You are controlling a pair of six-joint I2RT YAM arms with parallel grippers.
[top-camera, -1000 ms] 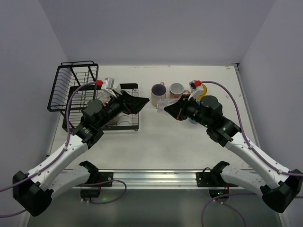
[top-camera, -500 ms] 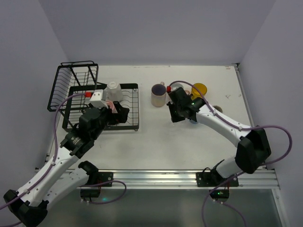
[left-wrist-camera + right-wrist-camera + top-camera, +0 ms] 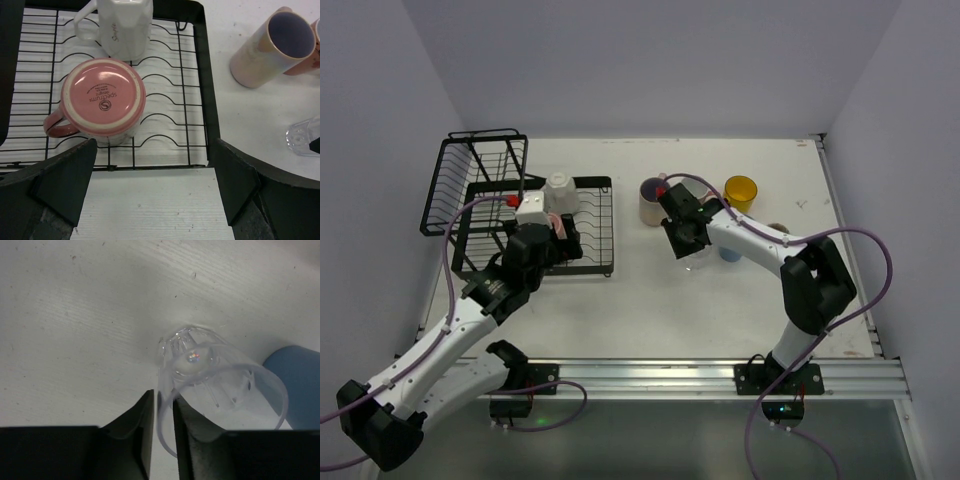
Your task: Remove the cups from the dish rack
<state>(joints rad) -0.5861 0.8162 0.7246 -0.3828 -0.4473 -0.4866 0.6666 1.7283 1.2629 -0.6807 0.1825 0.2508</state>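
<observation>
The black wire dish rack (image 3: 470,185) stands at the back left, and its flat tray (image 3: 165,107) holds an upside-down pink cup (image 3: 102,97) and a white cup (image 3: 125,25). My left gripper (image 3: 152,185) is open and empty at the tray's near edge, just short of the pink cup. My right gripper (image 3: 162,415) is opening around the rim wall of a clear glass cup (image 3: 210,375), whose base is at the table. A beige cup (image 3: 653,200), a yellow cup (image 3: 740,190) and a blue cup (image 3: 730,252) stand on the table right of the rack.
The blue cup (image 3: 295,382) is right beside the glass cup. The beige cup (image 3: 267,42) and another pinkish cup to its right stand just right of the tray. A small brownish object (image 3: 778,230) lies behind the right forearm. White walls enclose the table.
Both arms came down lower. My left gripper drew back left over the tray's near edge. My right gripper carried the glass cup down to the table beside the blue cup.
</observation>
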